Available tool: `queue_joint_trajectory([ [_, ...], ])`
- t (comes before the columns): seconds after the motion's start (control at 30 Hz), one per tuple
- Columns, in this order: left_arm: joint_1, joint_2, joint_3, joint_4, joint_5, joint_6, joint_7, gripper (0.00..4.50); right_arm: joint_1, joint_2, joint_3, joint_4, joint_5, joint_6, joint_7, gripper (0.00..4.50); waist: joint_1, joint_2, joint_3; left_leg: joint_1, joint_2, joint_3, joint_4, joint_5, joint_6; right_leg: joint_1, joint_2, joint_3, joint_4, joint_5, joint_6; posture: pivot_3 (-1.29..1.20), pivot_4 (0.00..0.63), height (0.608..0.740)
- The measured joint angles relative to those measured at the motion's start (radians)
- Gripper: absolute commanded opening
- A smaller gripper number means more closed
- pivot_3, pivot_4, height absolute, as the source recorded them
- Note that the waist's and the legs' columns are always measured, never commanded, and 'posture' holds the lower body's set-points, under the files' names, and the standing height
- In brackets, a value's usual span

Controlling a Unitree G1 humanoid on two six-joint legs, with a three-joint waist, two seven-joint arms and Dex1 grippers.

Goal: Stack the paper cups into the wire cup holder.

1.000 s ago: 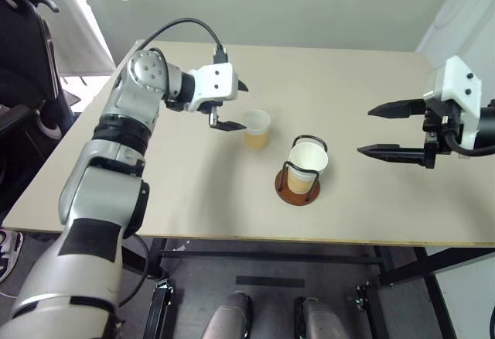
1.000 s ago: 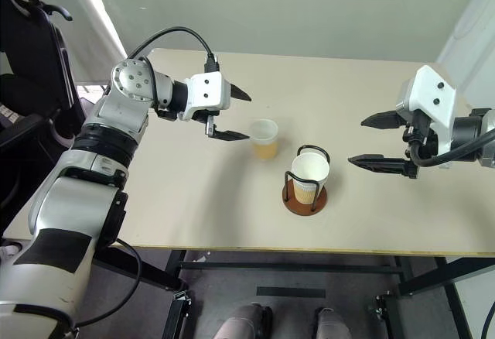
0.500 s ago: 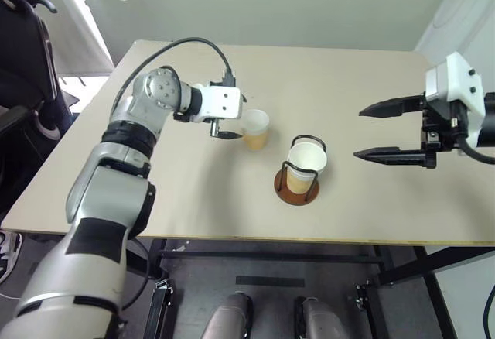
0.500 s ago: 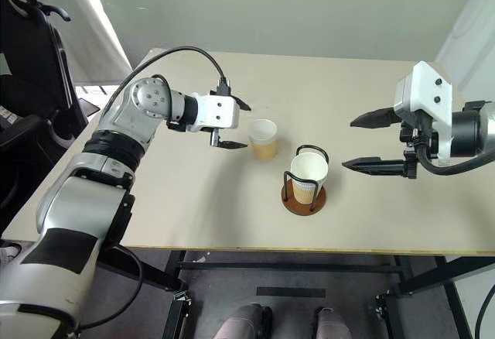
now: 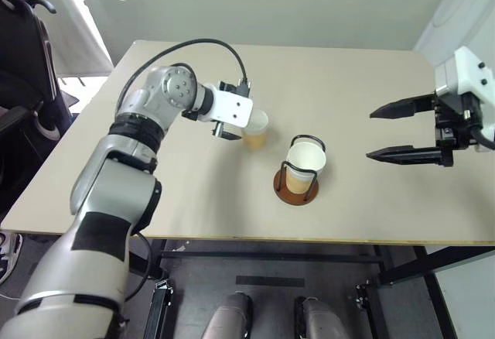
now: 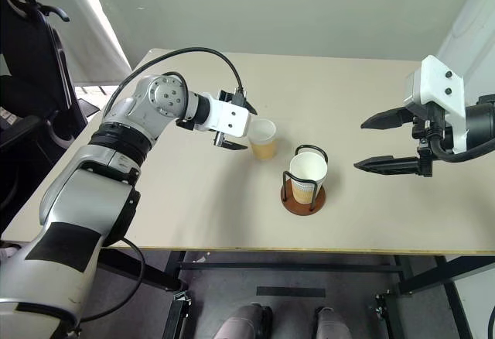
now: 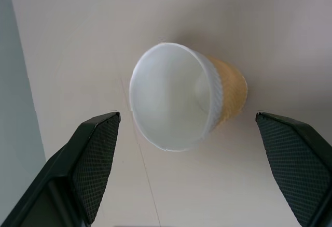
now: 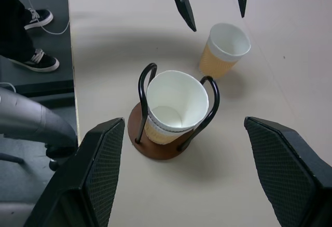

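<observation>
One loose paper cup (image 5: 256,128) stands upright on the beige table (image 5: 193,192), tan outside and white inside. My left gripper (image 6: 249,128) is open right beside it on its left. In the left wrist view the cup (image 7: 181,95) lies just ahead between the wide-spread fingers (image 7: 96,154), untouched. The wire cup holder (image 5: 296,190), a brown disc with black wire loops, stands right of and nearer than that cup, with a paper cup (image 5: 306,162) seated in it. My right gripper (image 5: 371,133) hovers open, well to the right of the holder, with nothing in it.
A black chair (image 5: 19,53) stands off the table's left edge. In the right wrist view a person's black shoes (image 8: 33,17) show on the floor past the table edge. Bare tabletop lies all round the holder and the cup.
My left gripper has rolled and moved right and down, closing in on the loose cup. The cups and the holder have stayed put. The right gripper has barely shifted.
</observation>
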Motion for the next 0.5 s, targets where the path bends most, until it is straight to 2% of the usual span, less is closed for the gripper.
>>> queue_joint_trajectory([
  [0.47, 0.007, -0.038, -0.024, 0.039, 0.056, 0.003, 0.078, 4.49, -0.01, -0.001, 0.009, 0.002, -0.016, 0.003, -0.001, 3.74, 0.001, 0.0, 0.0, 0.0, 0.0, 0.001, 0.001, 0.0, 0.0, 0.0, 0.0, 0.0, 0.001, 0.0, 0.0, 0.0, 0.15, 0.74],
  [0.5, 0.011, -0.041, -0.025, 0.042, 0.057, 0.002, 0.081, 4.32, -0.01, 0.0, 0.009, 0.002, -0.018, 0.003, -0.001, 3.74, 0.001, 0.0, 0.0, 0.0, 0.0, 0.001, 0.001, 0.0, 0.0, 0.0, -0.001, 0.0, 0.001, 0.0, 0.0, 0.0, 0.15, 0.74],
])
